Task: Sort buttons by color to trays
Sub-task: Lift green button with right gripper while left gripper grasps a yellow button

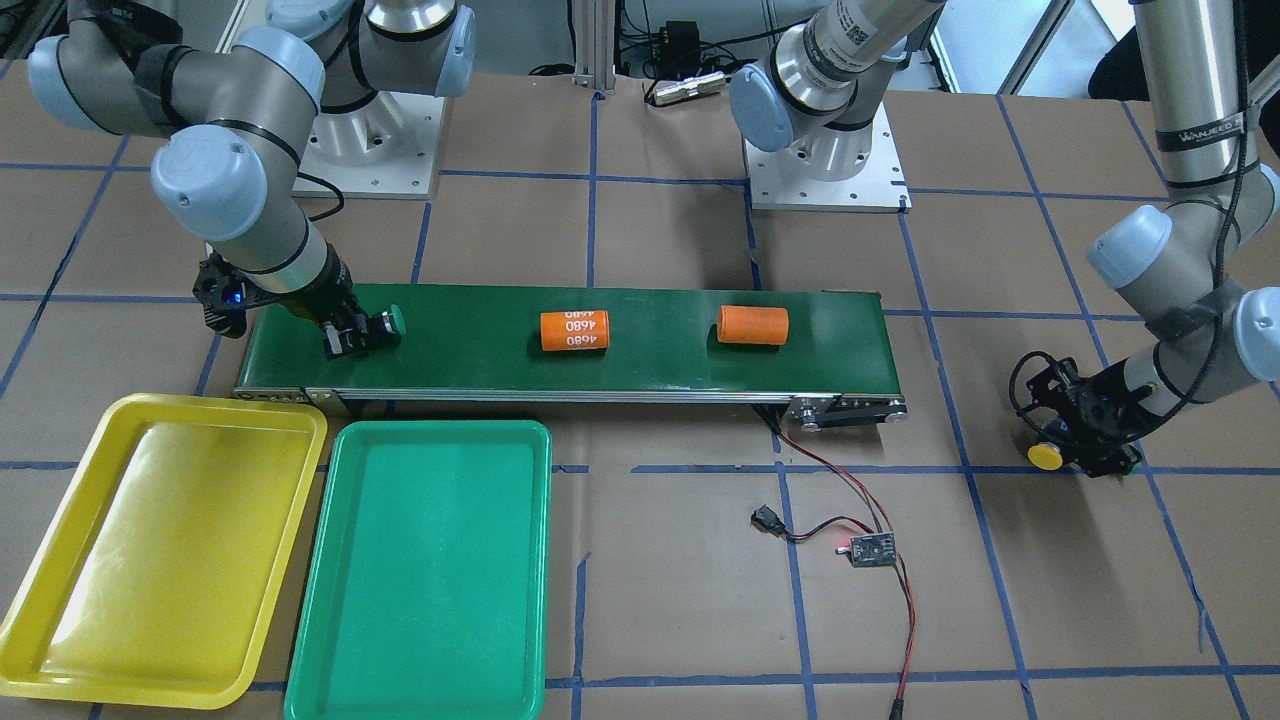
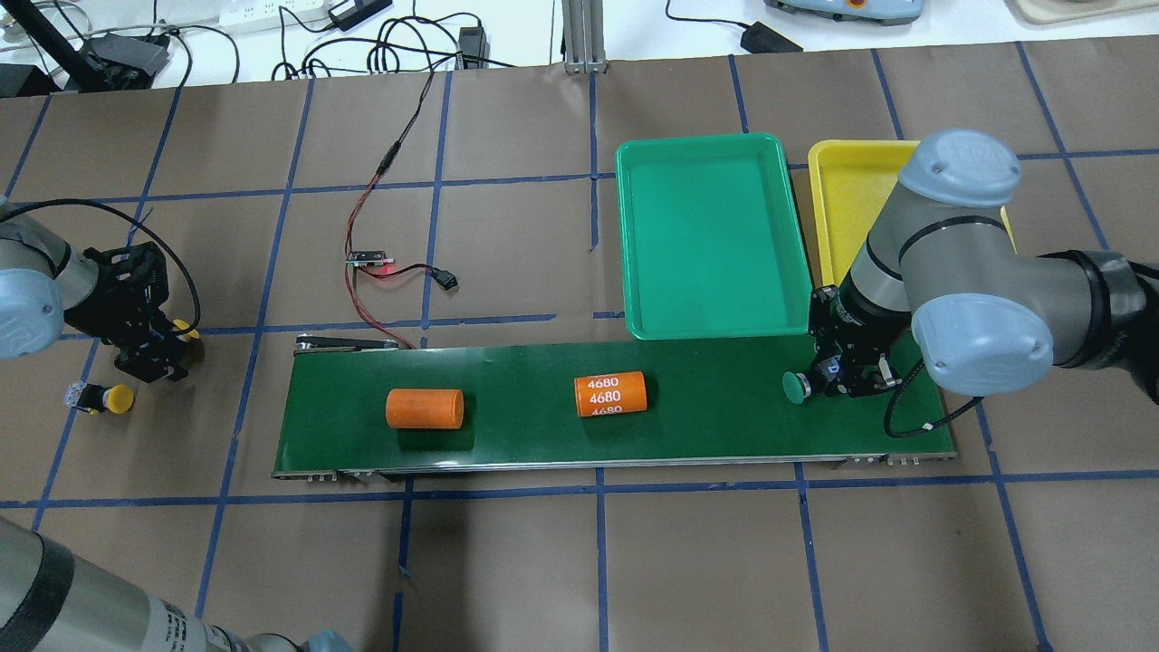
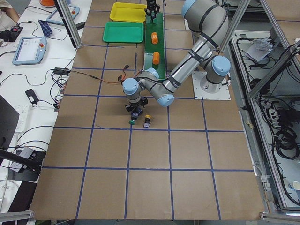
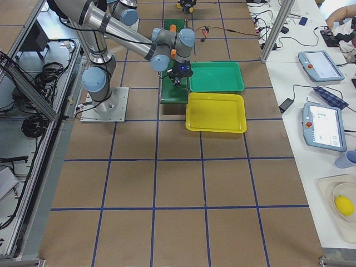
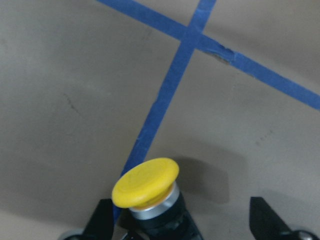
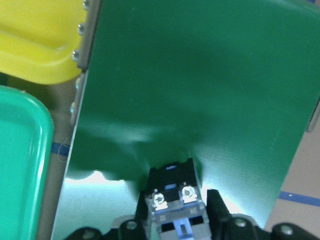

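1. Right hand (image 2: 838, 378): I read it as closed on the black body of a green button (image 2: 797, 388). It is low over the conveyor belt (image 2: 724, 435), at the end nearest the trays. The cap points sideways along the belt. Whether the button touches the belt I cannot tell.
2. Green tray (image 2: 711, 235) and yellow tray (image 2: 842, 208): they lie side by side on the table (image 2: 634, 561), alongside the belt's long edge near that end, with the yellow one farther out.
3. Left hand (image 2: 152, 351): it is down at the table, well apart from the belt's other end. In my wrist view its fingers (image 5: 102, 222) are spread wide on either side of a yellow button (image 5: 145, 182). The button sits tilted, close to one finger, with a clear gap to the other.
4. Second yellow button (image 2: 116, 398): it lies on its side on the table, near the left hand.
5. Marked orange cylinder (image 2: 610, 395) and plain orange cylinder (image 2: 425, 408): both lie on the belt. The marked one reads 4680 and is at mid-belt.
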Robot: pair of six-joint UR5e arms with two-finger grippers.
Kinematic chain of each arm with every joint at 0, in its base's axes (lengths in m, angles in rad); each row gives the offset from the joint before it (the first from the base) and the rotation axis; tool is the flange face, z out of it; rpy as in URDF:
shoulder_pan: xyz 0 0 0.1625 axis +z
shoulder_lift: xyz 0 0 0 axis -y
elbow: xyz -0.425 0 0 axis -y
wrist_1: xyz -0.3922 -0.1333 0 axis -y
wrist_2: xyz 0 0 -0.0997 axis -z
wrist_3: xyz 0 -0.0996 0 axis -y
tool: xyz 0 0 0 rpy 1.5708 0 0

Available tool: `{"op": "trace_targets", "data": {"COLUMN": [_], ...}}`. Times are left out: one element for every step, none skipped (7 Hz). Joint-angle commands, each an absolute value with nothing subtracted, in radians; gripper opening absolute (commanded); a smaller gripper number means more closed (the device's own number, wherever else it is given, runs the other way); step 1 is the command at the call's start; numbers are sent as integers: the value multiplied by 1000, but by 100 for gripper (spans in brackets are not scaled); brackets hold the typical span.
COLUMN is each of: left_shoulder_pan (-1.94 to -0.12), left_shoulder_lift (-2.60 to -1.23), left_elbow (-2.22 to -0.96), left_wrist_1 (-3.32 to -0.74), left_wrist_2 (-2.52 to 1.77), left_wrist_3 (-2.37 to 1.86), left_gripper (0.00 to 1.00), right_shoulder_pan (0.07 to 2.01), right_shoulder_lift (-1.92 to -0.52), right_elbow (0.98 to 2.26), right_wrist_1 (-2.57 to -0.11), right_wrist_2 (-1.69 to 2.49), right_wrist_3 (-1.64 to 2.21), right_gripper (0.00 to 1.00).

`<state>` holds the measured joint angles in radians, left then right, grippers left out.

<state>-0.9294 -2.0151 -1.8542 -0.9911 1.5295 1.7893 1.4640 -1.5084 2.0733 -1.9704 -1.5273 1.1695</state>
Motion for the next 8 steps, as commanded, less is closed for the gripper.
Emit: {"op": "trace_targets", "data": {"left_shoulder_pan": [-957, -980, -1008, -1032, -1034, -1025, -1013, -1003], "left_shoulder_lift": [-1988, -1968, -1954, -1942, -1941, -1945, -1960, -1959], "left_elbow": [-1850, -1845, -1845, -1847, -1844, -1842, -1842, -1838], "left_wrist_1": [-1018, -1037, -1048, -1051, -1051, -1051, -1048, -1045], "left_wrist_2": [1514, 1520, 1520, 1525, 1528, 1526, 1528, 1535], "left_wrist_3": [1795, 1793, 1793, 1792, 1796, 1801, 1801, 1801], "left_gripper": [61, 13, 8, 8, 8, 25, 80, 80], "right_shoulder_pan": [1460, 1460, 1459, 1459, 1466, 1468, 1479, 1506], "right_shoulder_lift": [-1534, -1519, -1464, -1374, -1300, -1252, -1211, -1165], "right_elbow": [1975, 1891, 1808, 1692, 1608, 1561, 1554, 1552], "right_wrist_1": [-1877, -1843, -1856, -1879, -1879, -1891, -1976, -2067], "right_wrist_2": [-1528, -1526, -1519, -1513, -1513, -1508, -1487, -1468], "right_wrist_3": [1158, 1132, 1032, 1031, 1031, 1017, 1019, 1019], "right_gripper": [0, 0, 0, 0, 0, 0, 0, 0]}}
